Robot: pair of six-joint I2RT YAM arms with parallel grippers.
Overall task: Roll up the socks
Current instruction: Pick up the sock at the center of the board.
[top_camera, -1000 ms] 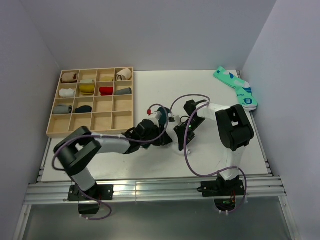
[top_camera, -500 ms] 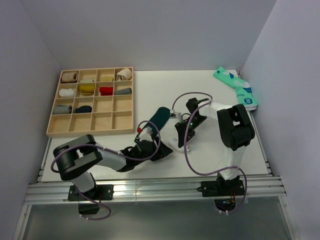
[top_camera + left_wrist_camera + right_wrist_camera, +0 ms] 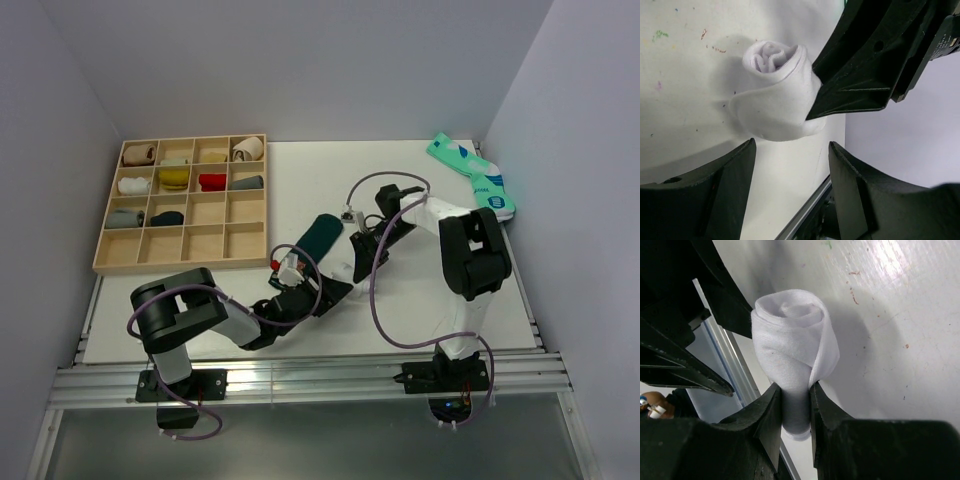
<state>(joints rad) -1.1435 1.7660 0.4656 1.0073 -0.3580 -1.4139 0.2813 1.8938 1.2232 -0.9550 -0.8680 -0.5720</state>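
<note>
white sock roll (image 3: 790,360); dark green sock (image 3: 320,236); mint pair (image 3: 475,177), blue-white marks; tan tray (image 3: 180,265)

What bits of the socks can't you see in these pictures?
White rolled sock: top view, mostly hidden by the left arm and right arm.
Its lower end: right wrist view, sides out of sight against the right fingers.
Dark green sock: top view, near end hidden behind the left arm.
Rolled socks in the tray: top view, too small for patterns.

my left gripper (image 3: 790,150) stands spread, the rolled white sock (image 3: 775,97) just ahead, pinched by the right gripper (image 3: 816,92).
</note>
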